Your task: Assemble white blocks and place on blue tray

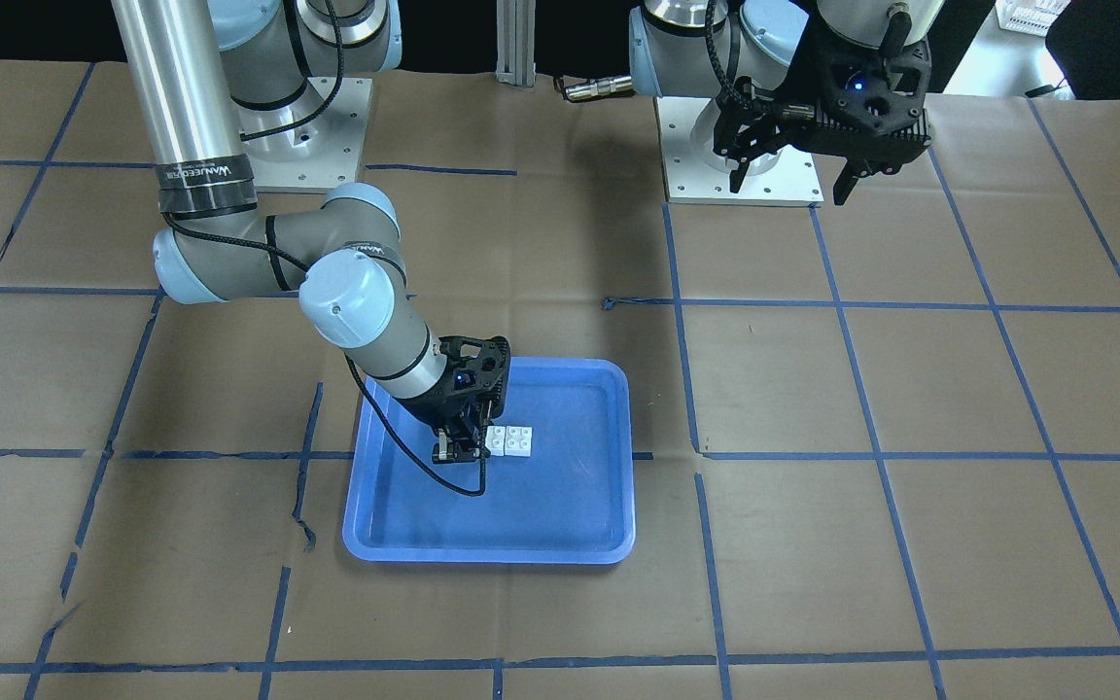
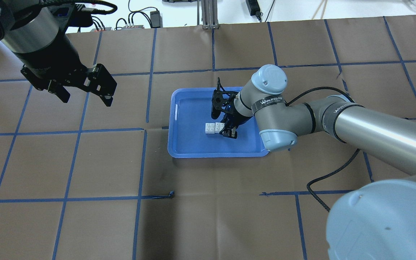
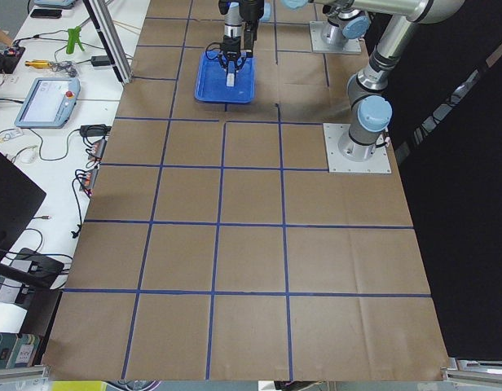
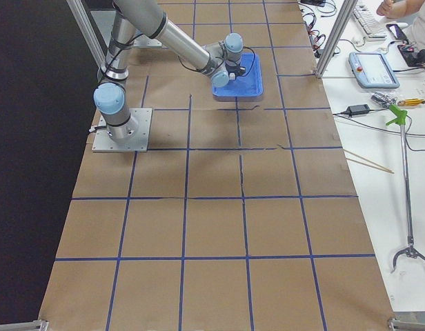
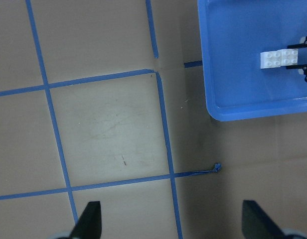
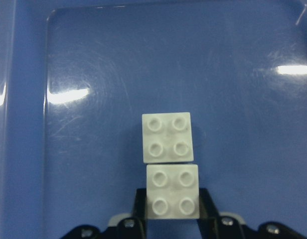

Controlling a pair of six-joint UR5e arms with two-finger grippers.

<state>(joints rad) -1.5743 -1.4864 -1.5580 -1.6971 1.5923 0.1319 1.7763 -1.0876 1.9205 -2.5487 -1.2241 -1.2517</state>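
On the blue tray, the right gripper clamps the near white block, the far white block touching just beyond.

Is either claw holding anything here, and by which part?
The right claw grips the white block nearer its wrist by two opposite side faces; the left claw is empty.

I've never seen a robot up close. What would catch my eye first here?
The big blue tray stands out near the middle of the brown paper-covered table, with two tiny white blocks side by side in it. The right gripper reaches down into the tray, its fingers on either side of one block. The left gripper hangs open in the air, away from the tray.
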